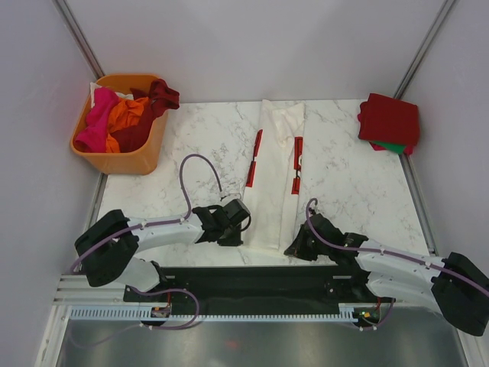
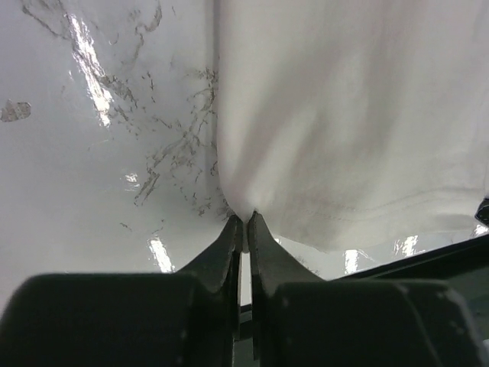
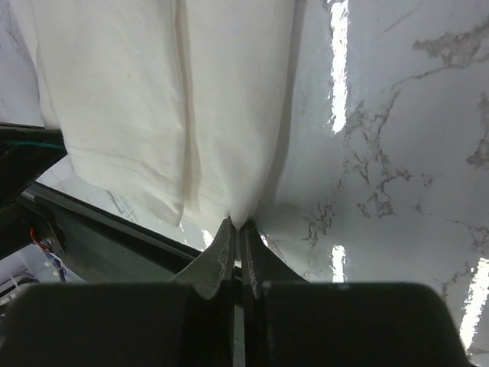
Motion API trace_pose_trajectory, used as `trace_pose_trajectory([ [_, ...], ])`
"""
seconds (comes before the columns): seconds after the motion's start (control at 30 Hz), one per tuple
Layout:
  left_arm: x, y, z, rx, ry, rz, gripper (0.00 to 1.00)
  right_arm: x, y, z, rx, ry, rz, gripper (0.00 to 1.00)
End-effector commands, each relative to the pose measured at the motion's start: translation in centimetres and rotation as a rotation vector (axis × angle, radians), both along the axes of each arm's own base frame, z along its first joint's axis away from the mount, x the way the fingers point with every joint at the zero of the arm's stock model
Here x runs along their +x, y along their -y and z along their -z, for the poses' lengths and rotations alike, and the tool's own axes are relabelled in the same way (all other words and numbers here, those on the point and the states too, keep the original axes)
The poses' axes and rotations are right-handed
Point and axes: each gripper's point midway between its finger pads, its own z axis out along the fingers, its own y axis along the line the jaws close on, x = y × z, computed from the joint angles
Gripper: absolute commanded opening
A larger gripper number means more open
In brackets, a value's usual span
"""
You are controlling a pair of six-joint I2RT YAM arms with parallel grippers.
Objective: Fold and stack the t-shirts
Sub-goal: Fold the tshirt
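The cream-white t-shirt [image 1: 273, 176] with red print lies folded into a long narrow strip down the middle of the marble table. My left gripper [image 1: 238, 229] is shut on its near left corner; the cloth [image 2: 344, 138] is pinched at the fingertips [image 2: 234, 233]. My right gripper [image 1: 294, 246] is shut on its near right corner; the cloth [image 3: 168, 107] bunches between the fingertips [image 3: 224, 237]. A folded stack with a dark red t-shirt [image 1: 390, 120] over a green one [image 1: 391, 146] sits at the far right. Pink [image 1: 98, 115], orange [image 1: 126, 115] and dark red [image 1: 153, 107] t-shirts lie in the basket.
An orange plastic basket [image 1: 126, 162] stands at the far left corner. The table's near edge and a black strip [image 1: 267, 279] lie just below the hem. Grey walls close the table on three sides.
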Motion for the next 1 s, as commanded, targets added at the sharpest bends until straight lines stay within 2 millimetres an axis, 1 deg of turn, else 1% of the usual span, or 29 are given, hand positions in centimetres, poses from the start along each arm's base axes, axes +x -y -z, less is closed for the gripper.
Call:
trace_pose_trajectory([
  [0.0, 0.1, 0.7, 0.0, -0.028, 0.005, 0.011, 0.07, -0.1, 0.5, 0.2, -0.031, 0.010, 0.000, 0.01],
  [0.03, 0.0, 0.8, 0.0, -0.031, -0.004, 0.017, 0.02, -0.2, 1.0, 0.4, -0.051, 0.004, 0.003, 0.00],
  [0.07, -0.1, 0.9, -0.2, -0.042, -0.005, 0.020, 0.02, -0.2, 1.2, 0.4, -0.061, 0.006, 0.005, 0.00],
  [0.1, -0.3, 1.0, -0.4, -0.054, -0.009, 0.020, 0.02, 0.0, 1.2, -0.1, -0.061, 0.024, 0.011, 0.00],
  [0.13, -0.9, 0.9, -0.2, -0.063, -0.032, 0.023, 0.02, -0.2, 2.1, 0.2, -0.099, 0.015, 0.025, 0.00],
  [0.17, -1.1, 1.1, -0.7, -0.090, -0.037, 0.002, 0.02, 0.0, 2.3, -0.4, -0.103, 0.031, 0.033, 0.00],
  [0.2, -1.5, 1.1, -0.8, -0.099, -0.046, 0.000, 0.02, -0.3, 3.5, 0.0, -0.154, 0.015, 0.046, 0.00],
  [0.23, -2.4, 1.1, -0.7, -0.106, -0.062, 0.011, 0.02, -0.4, 4.0, -0.1, -0.170, 0.017, 0.056, 0.00],
  [0.27, -2.8, 1.3, -1.2, -0.131, -0.068, 0.002, 0.02, -0.3, 4.1, -1.0, -0.156, 0.033, 0.066, 0.00],
  [0.3, -3.3, 1.4, -1.3, -0.143, -0.076, 0.001, 0.02, -0.4, 4.4, -1.2, -0.157, 0.032, 0.076, 0.00],
  [0.33, -4.2, 1.3, -1.2, -0.145, -0.093, 0.011, 0.02, -1.0, 5.4, -1.0, -0.189, 0.015, 0.086, 0.00],
  [0.37, -4.7, 1.5, -1.3, -0.159, -0.104, -0.004, 0.02, -1.0, 5.4, -2.1, -0.155, 0.036, 0.103, 0.00],
  [0.4, -5.2, 1.6, -1.8, -0.177, -0.107, -0.003, 0.02, -1.0, 5.7, -2.4, -0.152, 0.041, 0.117, 0.00],
  [0.43, -6.2, 1.7, -1.8, -0.179, -0.120, 0.012, 0.02, -1.6, 6.6, -2.4, -0.174, 0.027, 0.124, 0.00],
  [0.53, -7.8, 1.8, -2.0, -0.183, -0.156, 0.015, 0.02, -1.9, 6.9, -3.8, -0.123, 0.046, 0.153, 0.00],
  [0.6, -8.4, 1.9, -2.1, -0.183, -0.180, 0.003, 0.02, -2.0, 6.4, -5.1, -0.078, 0.054, 0.147, 0.00],
  [0.63, -8.6, 2.0, -2.6, -0.179, -0.184, 0.007, 0.02, -1.9, 6.3, -5.5, -0.067, 0.057, 0.144, 0.00],
  [0.7, -8.5, 2.1, -3.4, -0.179, -0.182, 0.009, 0.02, -1.4, 5.7, -7.3, -0.047, 0.085, 0.131, 0.00],
  [0.73, -8.2, 2.2, -4.8, -0.179, -0.167, 0.007, 0.02, -1.1, 5.5, -8.1, -0.044, 0.103, 0.127, 0.00],
  [0.77, -8.0, 2.0, -5.5, -0.161, -0.154, 0.007, 0.02, -0.4, 5.1, -10.0, -0.040, 0.132, 0.128, 0.00],
  [0.8, -7.2, 2.9, -7.9, -0.188, -0.125, 0.003, 0.02, 0.3, 5.5, -10.7, -0.076, 0.168, 0.132, 0.00],
  [0.83, -6.6, 1.6, -8.3, -0.124, -0.116, -0.008, 0.02, 0.8, 5.6, -11.6, -0.092, 0.190, 0.131, 0.00],
  [0.87, -6.1, 1.7, -9.4, -0.124, -0.101, -0.010, 0.02, 1.7, 5.2, -13.4, -0.097, 0.219, 0.138, 0.00],
  [0.9, -4.7, 2.4, -11.9, -0.162, -0.064, -0.022, 0.02, 2.3, 5.3, -14.3, -0.114, 0.245, 0.146, 0.00],
  [0.93, -4.1, 2.3, -12.8, -0.162, -0.051, -0.019, 0.02, 2.8, 5.2, -15.0, -0.127, 0.268, 0.138, 0.00],
  [0.97, -3.5, 2.1, -13.4, -0.152, -0.038, 0.000, 0.02, 3.5, 4.7, -16.3, -0.128, 0.286, 0.140, 0.00],
])
